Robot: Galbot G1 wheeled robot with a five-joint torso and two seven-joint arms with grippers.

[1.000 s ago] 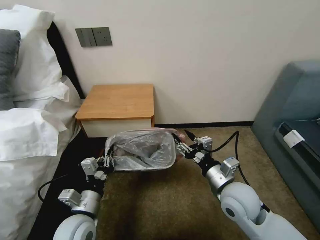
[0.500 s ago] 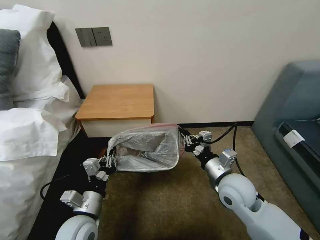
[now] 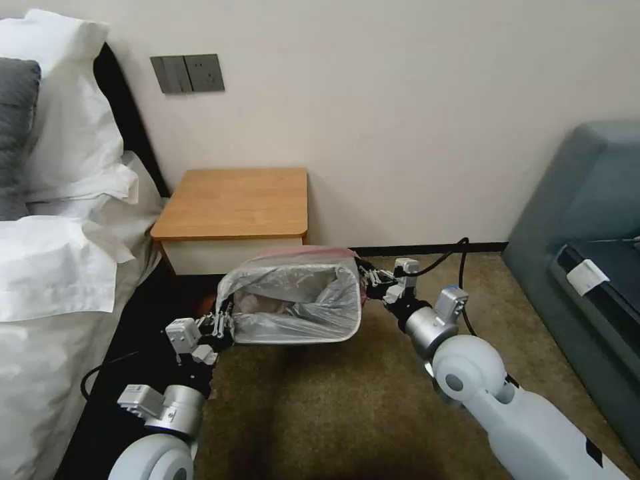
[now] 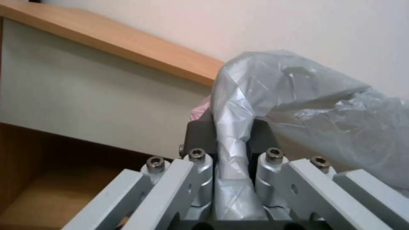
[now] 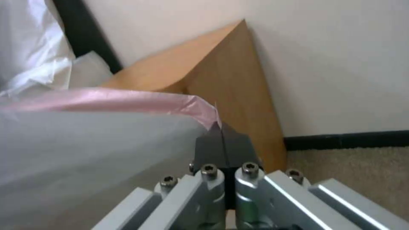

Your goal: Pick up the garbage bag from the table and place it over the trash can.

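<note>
Since a second ago our right end effector has closed on the rim and the garbage bag (image 3: 293, 303) has stayed about where it was, its pink edge level with the counter's white drawer front. We hold the bag between both arms in the lower centre of the head view, above the brown carpet (image 3: 320, 400) and just in front of the counter (image 3: 233, 203), which stands mid-frame against the cream wall (image 3: 400, 120).

Our left end effector (image 3: 219, 325), lower left of centre, pinches the bag's near-left corner; in the left wrist view its dark pads (image 4: 200, 132) clamp a twisted rope of grey plastic. Our right end effector (image 3: 363, 280), right of centre, has its jaws pressed together on the bag's pink-edged rim, seen in the right wrist view (image 5: 223, 145) as two dark pads meeting on the film.

The bag's mouth gapes open toward us, crumpled folds inside. We cannot make out the trash can through the plastic. A bed with white pillows (image 3: 60, 200) fills the left edge; a grey sofa (image 3: 587, 220) sits at right.
</note>
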